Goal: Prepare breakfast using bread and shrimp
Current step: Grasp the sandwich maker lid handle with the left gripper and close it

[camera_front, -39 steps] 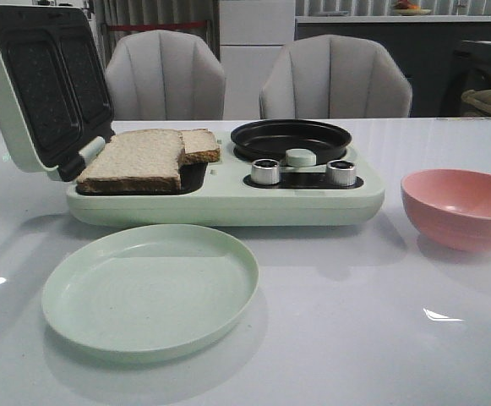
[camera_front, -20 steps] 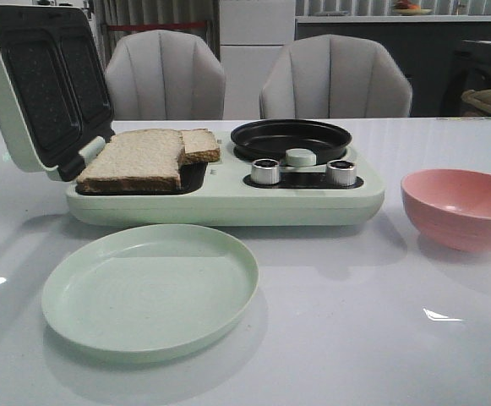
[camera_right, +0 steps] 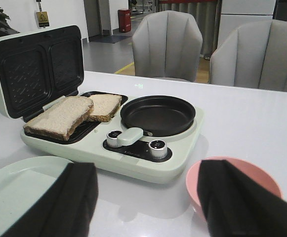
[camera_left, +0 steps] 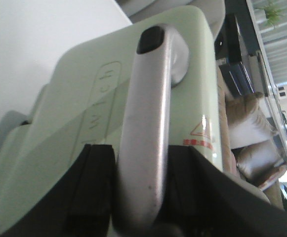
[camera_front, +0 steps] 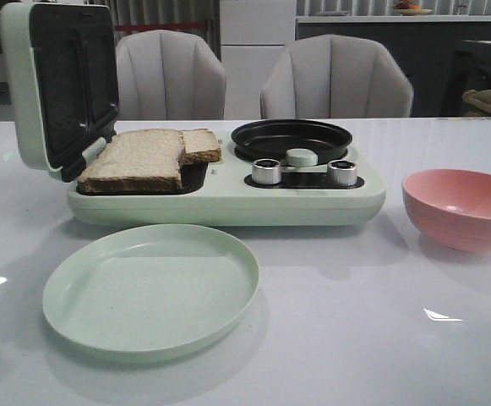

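Note:
Two bread slices lie overlapping on the lower plate of the open sandwich maker: the big one [camera_front: 135, 158] in front, the other [camera_front: 199, 144] behind it; both show in the right wrist view [camera_right: 59, 116]. The raised lid [camera_front: 59, 85] stands nearly upright. My left gripper [camera_left: 141, 163] is shut on the lid's silver handle [camera_left: 148, 98]; it is hidden behind the lid in the front view. My right gripper [camera_right: 145, 197] is open and empty, above the table in front of the machine. No shrimp shows in any view.
The pale green machine [camera_front: 228, 199] also holds a round black pan [camera_front: 291, 138] and two metal knobs [camera_front: 266, 172]. A pale green plate [camera_front: 150, 289] lies in front of it. A pink bowl [camera_front: 460, 207] stands to the right. Two grey chairs stand behind the table.
The lid has swung from leaning back to nearly upright, its top edge moving right toward the bread. Bread, plate and bowl have not moved.

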Robot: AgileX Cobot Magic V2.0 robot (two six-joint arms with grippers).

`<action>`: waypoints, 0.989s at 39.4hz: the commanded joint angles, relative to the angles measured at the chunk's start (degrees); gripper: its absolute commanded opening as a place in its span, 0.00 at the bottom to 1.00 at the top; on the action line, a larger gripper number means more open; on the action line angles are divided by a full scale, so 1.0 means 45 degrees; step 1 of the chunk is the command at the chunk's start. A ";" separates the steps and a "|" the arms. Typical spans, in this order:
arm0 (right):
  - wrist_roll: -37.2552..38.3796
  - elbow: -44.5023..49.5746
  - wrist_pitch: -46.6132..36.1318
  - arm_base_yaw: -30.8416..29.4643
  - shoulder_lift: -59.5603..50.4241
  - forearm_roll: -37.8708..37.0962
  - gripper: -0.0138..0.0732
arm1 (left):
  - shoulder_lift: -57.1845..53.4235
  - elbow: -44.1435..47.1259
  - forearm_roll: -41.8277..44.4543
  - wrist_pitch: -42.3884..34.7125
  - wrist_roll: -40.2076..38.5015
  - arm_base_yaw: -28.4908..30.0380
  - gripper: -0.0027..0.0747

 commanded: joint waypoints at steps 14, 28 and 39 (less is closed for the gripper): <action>-0.0109 -0.0343 -0.1000 -0.0020 0.0090 0.0042 0.78 | -0.0515 -0.0337 -0.0129 -0.0072 0.2870 -0.3155 0.43; -0.0109 -0.0343 -0.1000 -0.0020 0.0090 0.0042 0.78 | -0.0515 -0.0337 0.2259 -0.1019 0.3060 -0.4530 0.43; -0.0109 -0.0343 -0.1000 -0.0020 0.0090 0.0042 0.78 | -0.1091 -0.0838 0.3972 -0.0725 0.3060 -0.4530 0.43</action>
